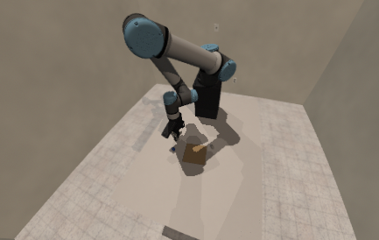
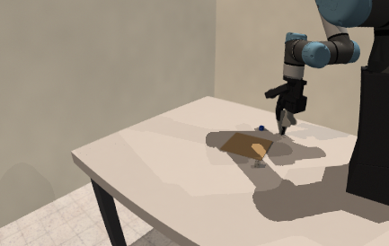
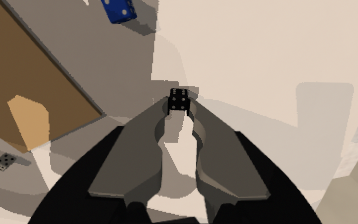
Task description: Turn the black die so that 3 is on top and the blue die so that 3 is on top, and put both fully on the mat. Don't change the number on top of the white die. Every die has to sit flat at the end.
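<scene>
The pincer [image 1: 175, 137] [image 2: 282, 133] [image 3: 178, 98], nipped shut on the black die [image 3: 179, 99] off the mat [image 1: 189, 157] [image 2: 241, 145] [image 3: 56, 90], seems to grip only by its tips, so any tilting could let it slip and tumble onto a wrong face.

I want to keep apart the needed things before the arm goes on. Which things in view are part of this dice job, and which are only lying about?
Part of the job:
- black die
- blue die
- white die
- brown mat

Only lying about:
- nothing that I can see
</scene>
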`<state>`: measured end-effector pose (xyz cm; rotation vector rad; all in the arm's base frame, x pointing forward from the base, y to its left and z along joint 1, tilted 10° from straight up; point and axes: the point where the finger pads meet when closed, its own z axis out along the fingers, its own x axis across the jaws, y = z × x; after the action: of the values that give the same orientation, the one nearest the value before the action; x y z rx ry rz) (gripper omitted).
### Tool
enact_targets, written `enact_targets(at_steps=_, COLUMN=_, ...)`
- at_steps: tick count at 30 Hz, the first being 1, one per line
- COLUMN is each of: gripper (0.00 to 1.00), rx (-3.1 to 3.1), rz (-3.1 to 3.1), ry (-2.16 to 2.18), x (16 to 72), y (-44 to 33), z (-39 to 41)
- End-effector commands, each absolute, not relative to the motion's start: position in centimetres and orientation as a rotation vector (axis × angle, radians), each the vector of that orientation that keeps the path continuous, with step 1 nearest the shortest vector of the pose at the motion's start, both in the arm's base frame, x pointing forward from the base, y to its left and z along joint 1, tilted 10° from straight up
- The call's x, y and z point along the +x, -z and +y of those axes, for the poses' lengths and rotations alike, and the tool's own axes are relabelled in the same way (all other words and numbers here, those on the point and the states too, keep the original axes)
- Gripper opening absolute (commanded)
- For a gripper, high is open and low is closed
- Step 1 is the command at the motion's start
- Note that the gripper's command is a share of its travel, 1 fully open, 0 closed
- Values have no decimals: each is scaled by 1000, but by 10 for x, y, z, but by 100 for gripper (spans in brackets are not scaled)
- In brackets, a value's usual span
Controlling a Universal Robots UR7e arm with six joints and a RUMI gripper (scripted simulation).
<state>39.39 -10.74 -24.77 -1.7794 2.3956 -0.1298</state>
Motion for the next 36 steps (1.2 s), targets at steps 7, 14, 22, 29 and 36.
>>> enact_targets(at_steps=7, gripper=0, rx=-1779, rz=2395, ry=131, x=392, y=238, z=-108)
enact_targets(at_steps=14, gripper=0, rx=-1779, rz=2395, ry=131, x=390, y=226, z=-108)
enact_targets(at_steps=22, gripper=0, rx=-1779, rz=2395, ry=131, x=386, y=199, z=-109)
enact_targets(at_steps=29, gripper=0, rx=-1779, rz=2395, ry=131, x=382, y=179, z=-109)
enact_targets(at_steps=36, gripper=0, rx=-1779, rz=2395, ry=131, x=379, y=163, z=-109)
